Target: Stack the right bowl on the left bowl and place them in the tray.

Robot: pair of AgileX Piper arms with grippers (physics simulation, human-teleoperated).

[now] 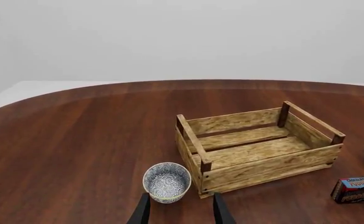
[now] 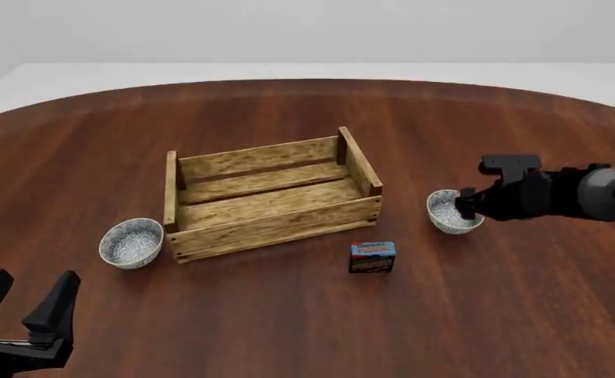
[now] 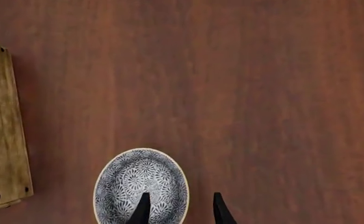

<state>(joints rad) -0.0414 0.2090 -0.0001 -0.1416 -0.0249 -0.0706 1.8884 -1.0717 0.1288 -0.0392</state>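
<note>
Tray (image 2: pixel 272 197) sits between two patterned bowls; right gripper (image 3: pixel 178 209), jaws apart, straddles the right bowl (image 3: pixel 140 186) rim, left gripper (image 2: pixel 26 303) spread wide, left bowl (image 2: pixel 131 242) just ahead

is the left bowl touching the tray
Apart. The front view shows a strip of bare table between the left bowl and the tray.

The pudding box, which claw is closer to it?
Right. The right claw sits at the right bowl, just beyond the pudding box; the left claw hangs far off.
</note>
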